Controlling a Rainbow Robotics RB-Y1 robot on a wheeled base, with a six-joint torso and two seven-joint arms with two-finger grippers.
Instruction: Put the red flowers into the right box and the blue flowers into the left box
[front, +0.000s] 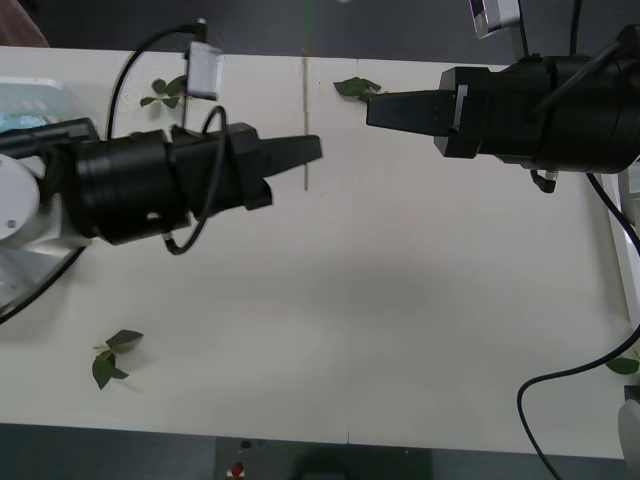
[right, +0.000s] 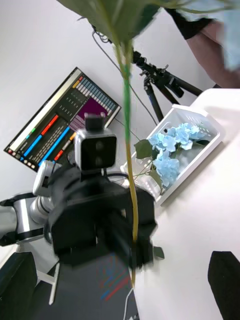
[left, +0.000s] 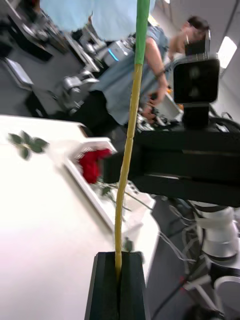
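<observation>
My left gripper (front: 312, 150) hangs over the table's middle, shut on the thin stem (front: 306, 100) of a blue flower. In the left wrist view its black fingers (left: 119, 260) pinch the yellow-green stem (left: 127, 150), which rises to the pale-blue head (left: 100, 15). The right gripper (front: 370, 108) is open, level with the left one and pointing at it, just right of the stem. Several blue flowers (right: 167, 150) lie in the left box (right: 212, 132). Red flowers (left: 91, 165) lie in the right box (left: 92, 197).
Loose green leaf sprigs lie at the table's back left (front: 165, 92), back middle (front: 355, 87), front left (front: 112, 355) and right edge (front: 622, 365). The left box (front: 30, 100) sits at the table's left end. The right box's rim (front: 612, 215) shows at the right end.
</observation>
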